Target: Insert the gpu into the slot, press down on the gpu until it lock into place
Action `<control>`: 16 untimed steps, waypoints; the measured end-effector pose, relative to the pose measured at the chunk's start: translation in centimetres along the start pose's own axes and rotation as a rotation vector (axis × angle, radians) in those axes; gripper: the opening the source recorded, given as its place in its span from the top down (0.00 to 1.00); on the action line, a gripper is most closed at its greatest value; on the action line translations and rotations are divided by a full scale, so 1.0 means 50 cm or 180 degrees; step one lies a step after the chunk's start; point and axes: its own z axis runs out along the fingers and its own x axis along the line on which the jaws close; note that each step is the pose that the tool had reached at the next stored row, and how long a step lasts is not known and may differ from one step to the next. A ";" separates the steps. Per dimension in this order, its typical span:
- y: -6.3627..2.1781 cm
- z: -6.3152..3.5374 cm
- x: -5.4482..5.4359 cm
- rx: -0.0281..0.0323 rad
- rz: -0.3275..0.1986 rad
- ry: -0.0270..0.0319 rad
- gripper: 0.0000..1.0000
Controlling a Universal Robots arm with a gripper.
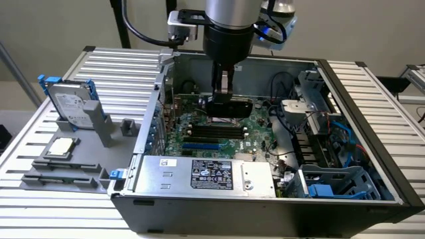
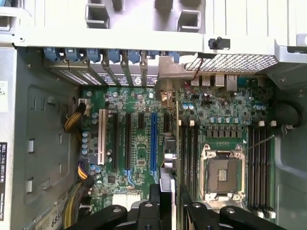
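The end effector (image 1: 226, 95) grips the gpu (image 1: 228, 107) above the motherboard (image 1: 258, 130) — the slot (image 1: 201, 147) lies bare between the memory slots (image 1: 214, 131) and the power-supply box (image 1: 206, 174).

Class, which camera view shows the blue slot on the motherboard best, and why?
The wrist view: the slot shows its full length, unobstructed. The exterior view shows it as a short blue strip near the black memory slots, with the gripper holding the gpu above the motherboard.
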 end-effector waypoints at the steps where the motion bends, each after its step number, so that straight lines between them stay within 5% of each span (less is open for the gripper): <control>1: 0.002 0.004 0.003 0.0000 0.0002 0.0000 0.74; 16: 0.019 0.057 0.029 0.0011 0.0175 -0.0004 0.74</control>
